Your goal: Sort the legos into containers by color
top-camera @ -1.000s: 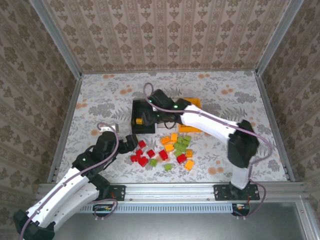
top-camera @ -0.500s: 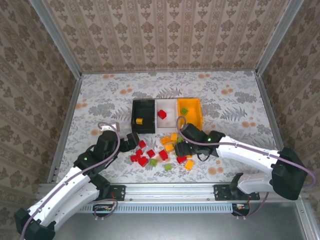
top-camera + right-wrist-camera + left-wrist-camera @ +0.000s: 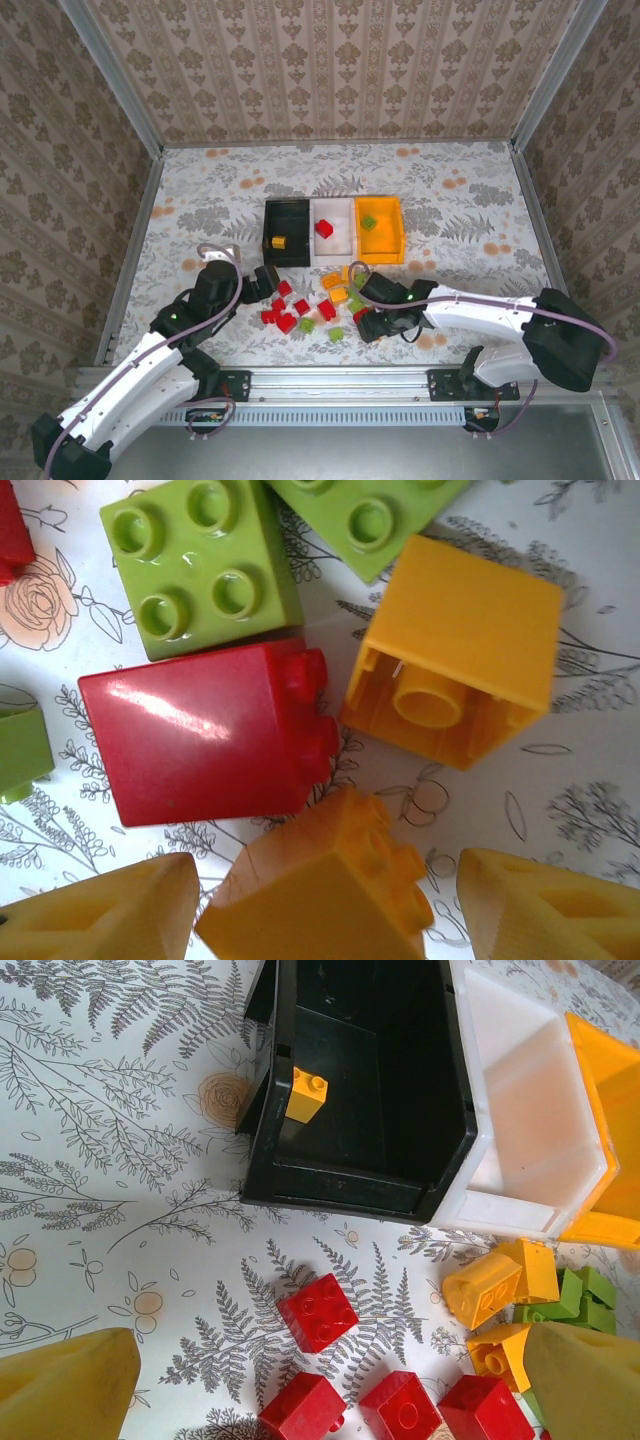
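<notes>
Open room across far table (image 3: pixel 200 190), legos (image 3: pixel 286 322) packed tight before containers (image 3: pixel 340 248) — narrow gaps between.

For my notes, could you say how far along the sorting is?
Done: an orange brick in the black bin, a red brick in the white bin, a green brick in the orange-yellow bin. In hand: right gripper, open, straddles a loose orange lego. Remaining: the pile.

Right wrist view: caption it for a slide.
Right gripper straddles an orange brick, jaws open; a red brick, a green brick and a second orange brick lie ahead.
</notes>
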